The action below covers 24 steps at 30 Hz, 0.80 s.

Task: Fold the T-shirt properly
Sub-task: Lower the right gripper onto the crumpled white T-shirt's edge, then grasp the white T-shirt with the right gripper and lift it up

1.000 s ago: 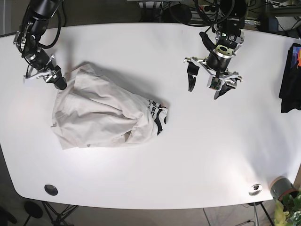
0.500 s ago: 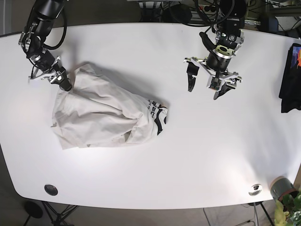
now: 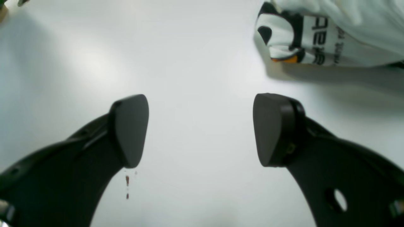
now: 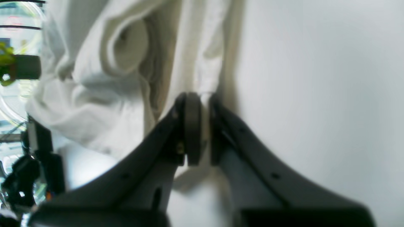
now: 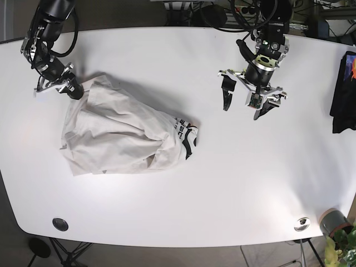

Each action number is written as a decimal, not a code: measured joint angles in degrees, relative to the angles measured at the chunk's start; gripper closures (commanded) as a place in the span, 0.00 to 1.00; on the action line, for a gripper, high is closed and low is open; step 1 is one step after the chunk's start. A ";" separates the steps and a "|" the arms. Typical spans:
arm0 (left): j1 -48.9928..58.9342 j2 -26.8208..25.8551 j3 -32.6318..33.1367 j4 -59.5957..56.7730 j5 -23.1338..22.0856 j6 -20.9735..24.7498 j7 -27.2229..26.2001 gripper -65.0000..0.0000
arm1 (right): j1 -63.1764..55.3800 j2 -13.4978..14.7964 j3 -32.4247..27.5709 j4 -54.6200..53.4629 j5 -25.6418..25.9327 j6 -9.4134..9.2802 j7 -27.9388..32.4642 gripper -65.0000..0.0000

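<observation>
Fingers on crumpled T-shirt, long axis toward left gripper.

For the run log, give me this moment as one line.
right hand: shut on T-shirt edge | left hand: open, empty, over table | shirt: crumpled, unfolded

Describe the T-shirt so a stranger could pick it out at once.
On the white table, look toward the side where the right gripper is shut on cloth. The T-shirt is the crumpled off-white heap there, with black lettering at one end; the other garment at the opposite edge is dark.
</observation>
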 measured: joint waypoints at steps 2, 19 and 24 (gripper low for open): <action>-0.50 0.07 0.00 0.00 0.00 -0.04 -0.02 0.26 | -1.18 0.00 0.09 3.17 -0.04 -0.04 -0.17 0.97; -17.18 7.08 6.91 -0.11 0.00 0.11 12.79 0.26 | -3.26 -0.02 -0.13 31.74 -10.12 0.42 -6.10 0.97; -23.78 10.93 7.61 -0.44 0.00 0.15 18.84 0.26 | -2.86 0.50 -0.15 35.10 -10.19 0.59 -6.10 0.97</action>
